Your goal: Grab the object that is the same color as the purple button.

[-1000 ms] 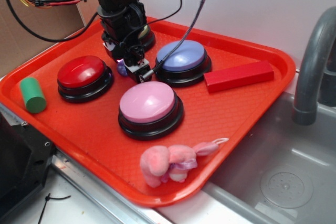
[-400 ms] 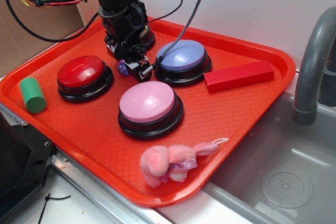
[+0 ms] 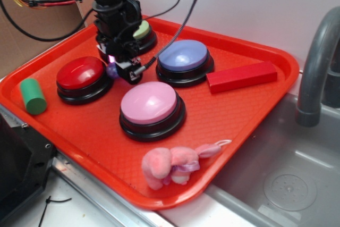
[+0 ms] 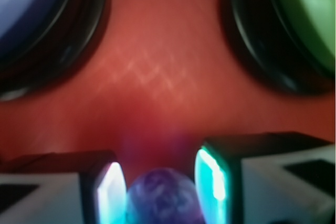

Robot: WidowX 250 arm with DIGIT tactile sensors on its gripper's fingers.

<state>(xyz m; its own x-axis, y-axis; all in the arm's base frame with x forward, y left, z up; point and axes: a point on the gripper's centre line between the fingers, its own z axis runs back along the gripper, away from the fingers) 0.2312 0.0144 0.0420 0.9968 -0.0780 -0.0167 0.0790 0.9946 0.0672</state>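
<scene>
On the red tray [image 3: 249, 110], beside the red button [image 3: 81, 73] and left of the purple button [image 3: 183, 56], the pincer [image 4: 160, 187] stands narrowly parted with the purple ball [image 4: 164, 195] between its 2 fingers [image 4: 212, 174], grip unclear.

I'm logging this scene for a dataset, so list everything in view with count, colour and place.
tray: 1, red-orange, beside the sink
push buttons: 4; red left, pink centre, purple behind it, green at back
purple ball: 1, mottled, between the gripper's fingers
green cylinder: 1, tray's left edge
red block: 1, right of the purple button
pink plush toy: 1, tray's front edge
sink: 1, grey, right
faucet: 1, grey, right
gripper: 1, black, around the ball
</scene>
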